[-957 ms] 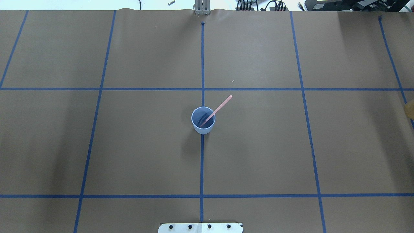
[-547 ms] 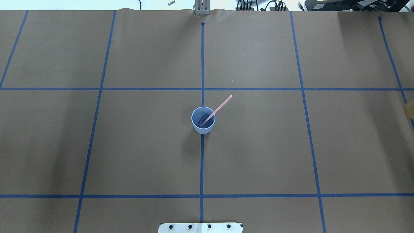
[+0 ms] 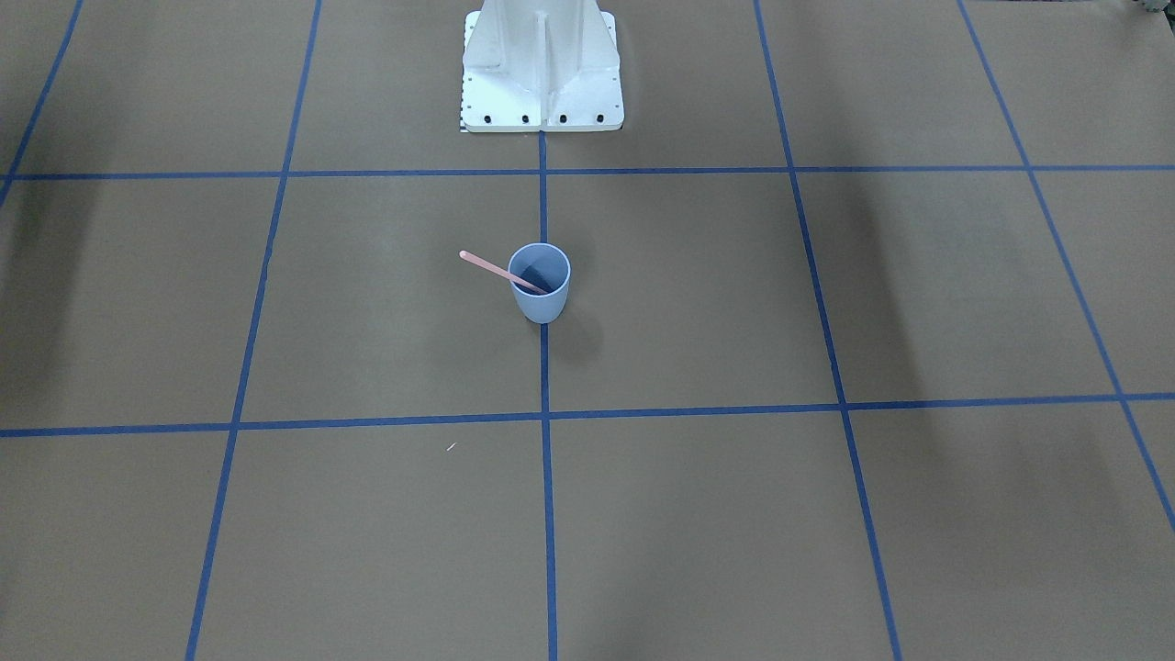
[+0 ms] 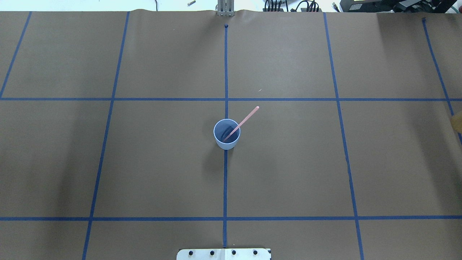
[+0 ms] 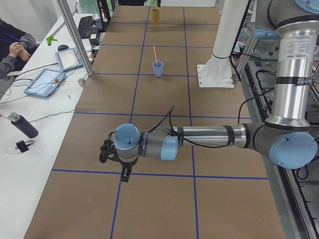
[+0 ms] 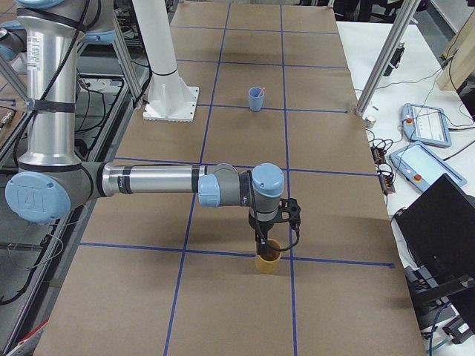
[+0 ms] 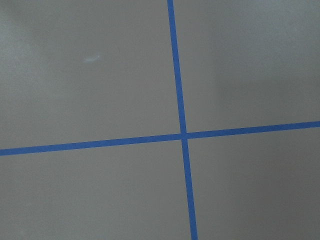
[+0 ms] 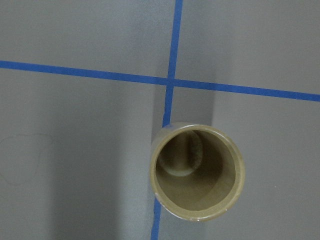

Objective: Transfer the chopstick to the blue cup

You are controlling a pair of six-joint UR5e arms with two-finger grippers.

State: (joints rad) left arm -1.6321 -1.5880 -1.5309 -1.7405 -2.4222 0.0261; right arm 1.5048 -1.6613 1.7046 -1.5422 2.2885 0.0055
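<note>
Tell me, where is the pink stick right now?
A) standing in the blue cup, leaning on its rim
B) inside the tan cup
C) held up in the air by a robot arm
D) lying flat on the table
A: the chopstick has its lower end down inside the blue cup and slants out over the rim.

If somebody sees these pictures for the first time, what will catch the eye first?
First, the blue cup standing alone in the middle of the brown table, with the pink chopstick leaning inside it, its upper end sticking out over the rim. Next, at the table's right end, the right gripper hangs above a tan cup that stands on a blue tape line.
</note>
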